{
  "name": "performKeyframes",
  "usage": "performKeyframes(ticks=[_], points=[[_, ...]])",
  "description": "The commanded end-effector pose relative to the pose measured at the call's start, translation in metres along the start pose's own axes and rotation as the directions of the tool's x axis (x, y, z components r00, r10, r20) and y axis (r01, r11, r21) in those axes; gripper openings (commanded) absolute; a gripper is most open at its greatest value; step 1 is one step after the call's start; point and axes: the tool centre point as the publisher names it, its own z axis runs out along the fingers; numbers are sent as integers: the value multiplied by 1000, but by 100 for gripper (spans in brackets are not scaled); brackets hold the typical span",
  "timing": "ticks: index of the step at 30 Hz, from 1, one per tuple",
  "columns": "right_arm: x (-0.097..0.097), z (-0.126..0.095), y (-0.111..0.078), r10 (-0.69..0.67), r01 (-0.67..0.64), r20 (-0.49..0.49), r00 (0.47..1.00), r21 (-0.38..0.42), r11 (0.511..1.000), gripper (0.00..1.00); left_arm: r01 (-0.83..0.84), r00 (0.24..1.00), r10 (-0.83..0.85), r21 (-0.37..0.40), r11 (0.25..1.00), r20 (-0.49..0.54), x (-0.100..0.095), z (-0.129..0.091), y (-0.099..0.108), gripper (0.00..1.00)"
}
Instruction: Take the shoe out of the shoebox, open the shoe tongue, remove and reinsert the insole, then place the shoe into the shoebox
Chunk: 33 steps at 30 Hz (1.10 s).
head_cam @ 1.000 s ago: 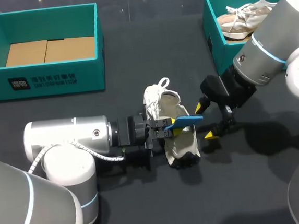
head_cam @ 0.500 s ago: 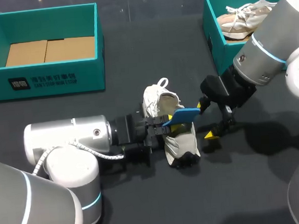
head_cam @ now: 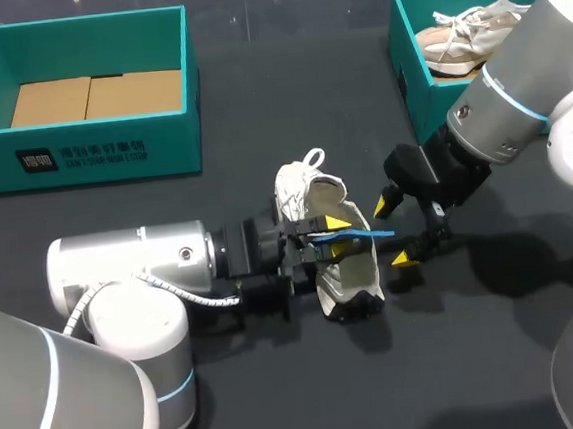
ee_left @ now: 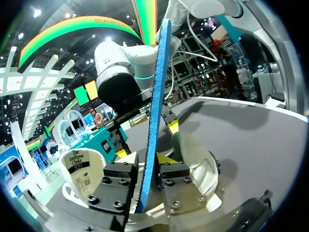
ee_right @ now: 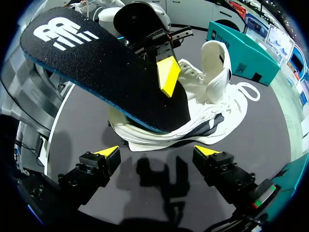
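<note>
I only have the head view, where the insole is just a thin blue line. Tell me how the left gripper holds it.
Observer: In the left wrist view the left gripper is shut on the blue foam insole, a finger pressed to each face.
Operator: Report the right gripper.
Observer: Its wrist view shows the right gripper open, only table between its fingers, the white lace-up shoe lying ahead.
Operator: Describe the insole's hidden face.
Observer: Black fabric with a white logo, turned toward the right gripper.
</note>
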Motion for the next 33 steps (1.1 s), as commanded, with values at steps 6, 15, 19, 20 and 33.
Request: performKeyframes(ticks=[6,15,19,20,33], points=[[0,1,0,0,0,0,1000,2,1000,100,-20,1000,20,14,1000,15,2,-5,-13,27],[0,1,0,0,0,0,1000,2,1000,100,-48,999,48,33,998,21,7,0,-29,29],[0,1,0,0,0,0,1000,2,1000,100,-84,996,83,51,995,24,9,2,-32,20],[0,1,0,0,0,0,1000,2,1000,100,-96,995,95,53,994,28,9,3,-32,9],[0,1,0,0,0,0,1000,2,1000,100,-176,983,176,10,984,48,0,6,-10,0]])
